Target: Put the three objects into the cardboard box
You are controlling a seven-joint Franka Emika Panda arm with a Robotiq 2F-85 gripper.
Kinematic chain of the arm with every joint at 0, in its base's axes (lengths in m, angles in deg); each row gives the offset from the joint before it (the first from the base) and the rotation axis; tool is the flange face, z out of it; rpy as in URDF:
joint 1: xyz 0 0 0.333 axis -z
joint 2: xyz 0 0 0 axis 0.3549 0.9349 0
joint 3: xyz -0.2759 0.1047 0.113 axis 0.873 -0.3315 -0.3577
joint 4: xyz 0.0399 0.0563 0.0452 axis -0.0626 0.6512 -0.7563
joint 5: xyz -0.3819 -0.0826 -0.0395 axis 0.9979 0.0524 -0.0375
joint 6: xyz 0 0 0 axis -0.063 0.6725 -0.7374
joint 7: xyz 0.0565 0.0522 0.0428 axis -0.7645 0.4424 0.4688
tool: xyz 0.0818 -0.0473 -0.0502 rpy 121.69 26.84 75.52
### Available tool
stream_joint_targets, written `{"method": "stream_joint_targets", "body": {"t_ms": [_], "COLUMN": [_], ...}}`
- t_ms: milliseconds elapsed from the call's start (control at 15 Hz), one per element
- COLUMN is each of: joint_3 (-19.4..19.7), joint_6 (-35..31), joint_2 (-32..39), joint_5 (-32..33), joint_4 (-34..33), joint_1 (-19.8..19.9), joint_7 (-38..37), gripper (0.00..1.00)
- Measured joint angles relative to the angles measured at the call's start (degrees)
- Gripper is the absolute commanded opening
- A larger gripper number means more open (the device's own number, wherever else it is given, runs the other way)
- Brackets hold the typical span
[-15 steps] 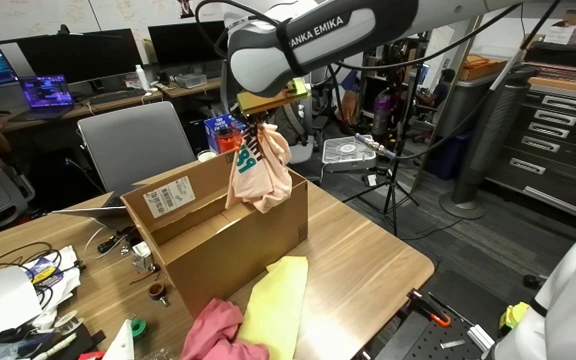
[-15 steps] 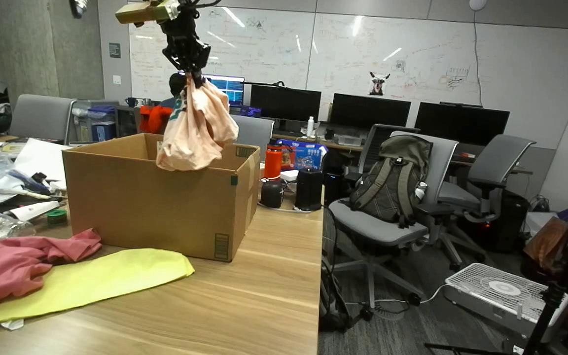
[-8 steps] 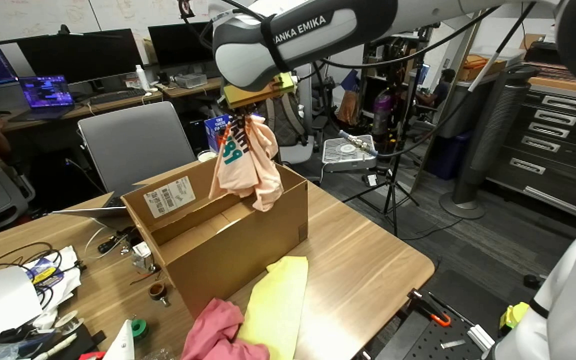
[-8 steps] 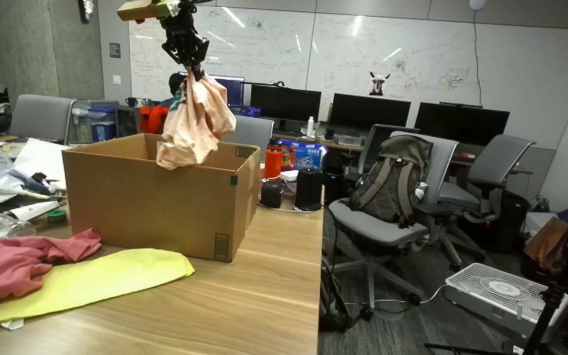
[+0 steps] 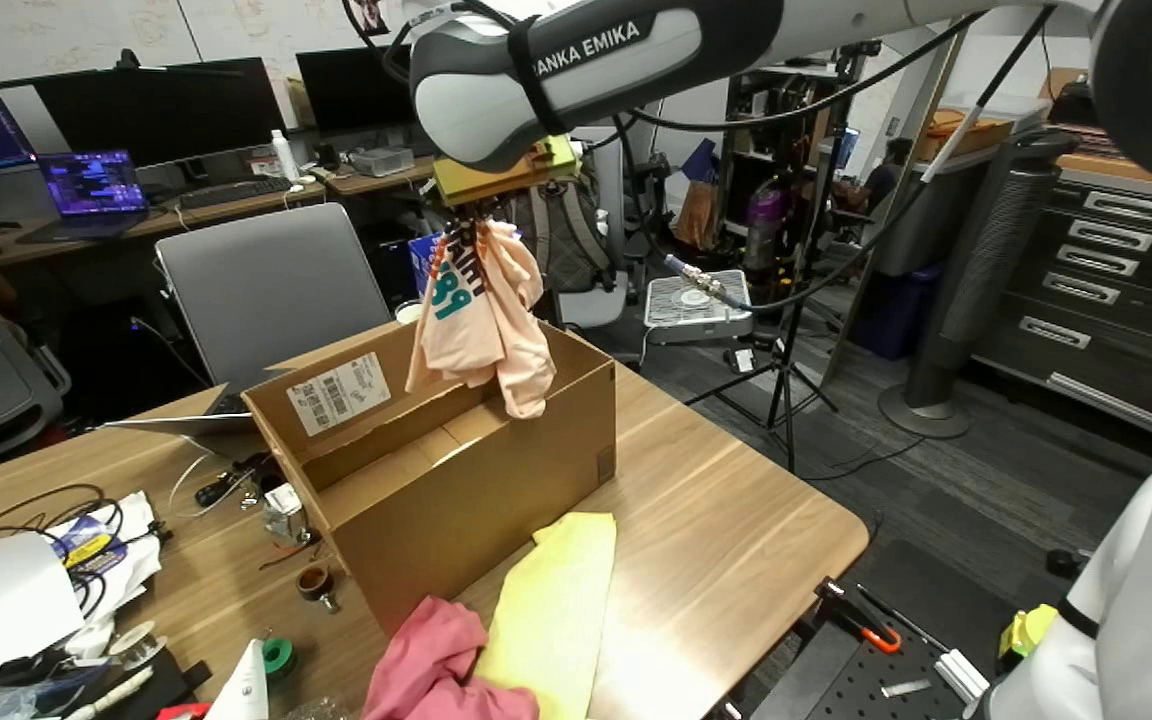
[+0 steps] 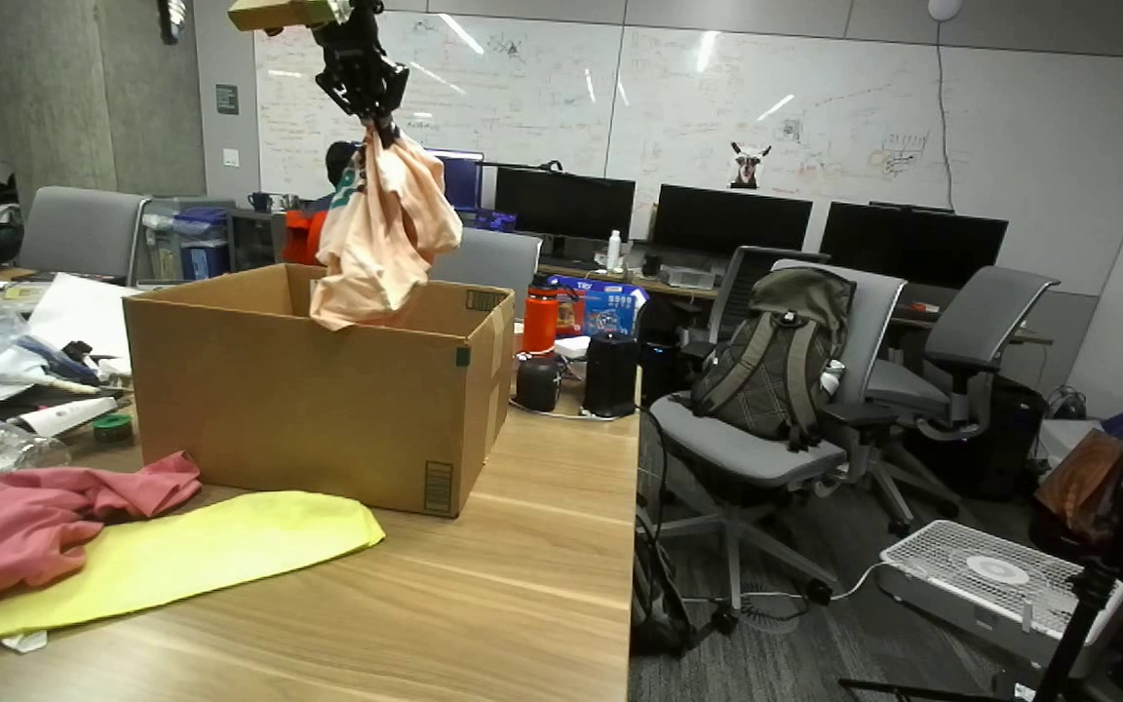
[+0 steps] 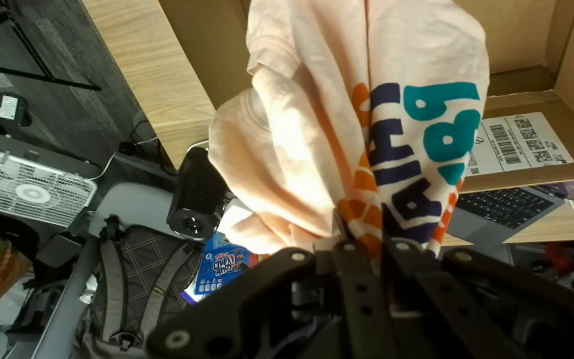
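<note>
My gripper (image 5: pixel 479 212) is shut on a peach cloth (image 6: pixel 381 234) printed with orange, navy and teal lettering, seen in both exterior views. The cloth hangs bunched above the open cardboard box (image 5: pixel 476 510), its lowest fold overlapping the near rim in view. The wrist view shows its printed fabric (image 7: pixel 307 134) pinched between the fingers, the fingertips partly covered by folds. A white label (image 7: pixel 521 144) marks an inner wall of the box. On the table in front of the box, a darker pink cloth (image 6: pixel 64 526) lies crumpled, partly over a yellow strip (image 6: pixel 240 551).
Cables, papers and a green tape roll (image 5: pixel 278 656) clutter the table left of the box. Behind it stand an orange bottle (image 6: pixel 540 322) and a black cylinder (image 6: pixel 610 375). A laptop (image 7: pixel 501 214) sits beside the box's far wall.
The gripper has risen slightly and shifted left in the first exterior view, carrying the peach cloth further over the box opening. The box, pink cloth and yellow strip have stayed put.
</note>
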Motion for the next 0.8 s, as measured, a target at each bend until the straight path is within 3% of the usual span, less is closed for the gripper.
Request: {"method": "stream_joint_targets", "body": {"t_ms": [600, 667, 800], "joint_3": [0.00, 0.02, 0.05], "joint_6": [0.02, 0.03, 0.07], "joint_2": [4.80, 5.34, 6.26], "joint_5": [0.13, 0.13, 0.14], "joint_4": [-6.47, -7.04, -7.86], "joint_1": [-3.89, -4.21, -4.56], "joint_7": [0.08, 0.12, 0.33], "gripper": [0.01, 0.26, 0.38]}}
